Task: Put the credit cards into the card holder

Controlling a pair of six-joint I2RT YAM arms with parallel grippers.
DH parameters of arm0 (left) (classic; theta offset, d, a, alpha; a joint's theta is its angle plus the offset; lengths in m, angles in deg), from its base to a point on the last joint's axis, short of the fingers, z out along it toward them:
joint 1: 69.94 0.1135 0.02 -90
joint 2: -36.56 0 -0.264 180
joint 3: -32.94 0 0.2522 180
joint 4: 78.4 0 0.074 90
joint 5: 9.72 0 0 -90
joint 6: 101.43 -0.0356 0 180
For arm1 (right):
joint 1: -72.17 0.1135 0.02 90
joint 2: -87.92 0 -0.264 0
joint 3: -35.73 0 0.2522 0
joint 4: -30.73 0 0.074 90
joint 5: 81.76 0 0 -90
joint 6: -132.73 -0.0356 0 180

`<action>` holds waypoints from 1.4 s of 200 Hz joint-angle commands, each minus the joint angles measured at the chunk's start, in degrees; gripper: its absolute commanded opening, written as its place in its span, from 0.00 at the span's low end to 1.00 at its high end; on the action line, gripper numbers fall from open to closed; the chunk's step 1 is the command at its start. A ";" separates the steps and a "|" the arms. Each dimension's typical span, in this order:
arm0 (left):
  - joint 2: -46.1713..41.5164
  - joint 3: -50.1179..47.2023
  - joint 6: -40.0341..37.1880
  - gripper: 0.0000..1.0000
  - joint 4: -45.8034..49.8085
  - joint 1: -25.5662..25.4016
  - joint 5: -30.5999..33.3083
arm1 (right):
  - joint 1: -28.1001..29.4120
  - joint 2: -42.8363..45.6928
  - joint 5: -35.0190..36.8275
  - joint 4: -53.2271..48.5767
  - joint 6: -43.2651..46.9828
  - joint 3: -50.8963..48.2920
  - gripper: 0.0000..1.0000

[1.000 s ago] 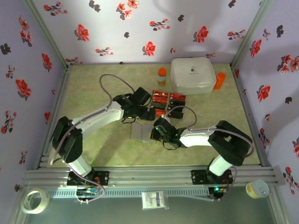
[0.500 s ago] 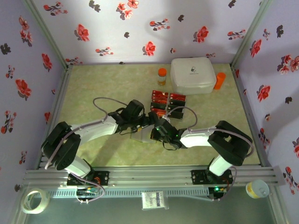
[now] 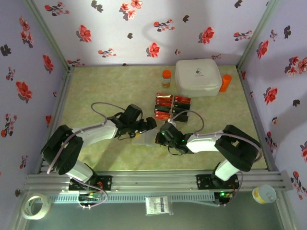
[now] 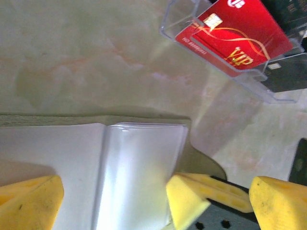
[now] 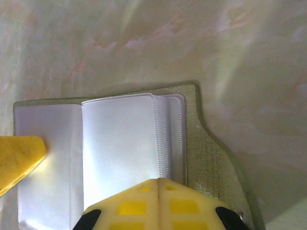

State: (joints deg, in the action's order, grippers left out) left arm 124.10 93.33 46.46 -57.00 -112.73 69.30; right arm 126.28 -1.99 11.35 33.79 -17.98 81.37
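The card holder (image 5: 206, 143) lies open on the table, olive-green cover down and pale plastic sleeves (image 5: 120, 143) up. My right gripper (image 5: 158, 181) is shut, with its tip resting on the right edge of the sleeves. My left gripper (image 4: 153, 191) is open and straddles the holder (image 4: 139, 167), one yellow finger (image 4: 29, 201) over the left page. The right gripper's shut tip (image 4: 201, 201) sits between the left fingers. The credit cards (image 3: 171, 106), red and black, stand in a clear rack just beyond the holder (image 3: 143, 140). A red card (image 4: 235, 33) faces the left wrist camera.
A large white rounded box (image 3: 197, 76) stands at the back right. An orange-capped bottle (image 3: 166, 78) is on its left and an orange one (image 3: 225, 82) on its right. Floral walls close off three sides.
My left arm has swung back from the card rack toward the near edge, and its open gripper now sits over the card holder. The right gripper has stayed on the holder.
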 commanded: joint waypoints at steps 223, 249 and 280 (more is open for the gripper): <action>0.34 -0.38 -15.52 1.00 9.00 -0.97 8.53 | -10.93 13.69 -1.60 -27.15 15.81 11.36 0.00; 0.40 0.69 -16.37 1.00 10.58 -1.58 9.82 | -13.83 12.22 -2.44 -33.07 22.73 17.25 0.16; 0.60 1.73 -17.03 1.00 11.69 -1.95 10.63 | -18.03 6.96 -5.85 -40.14 34.28 25.95 0.36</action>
State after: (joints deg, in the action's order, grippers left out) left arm 124.19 93.01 31.42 -47.97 -114.26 77.91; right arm 110.87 8.70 8.07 1.70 4.66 101.52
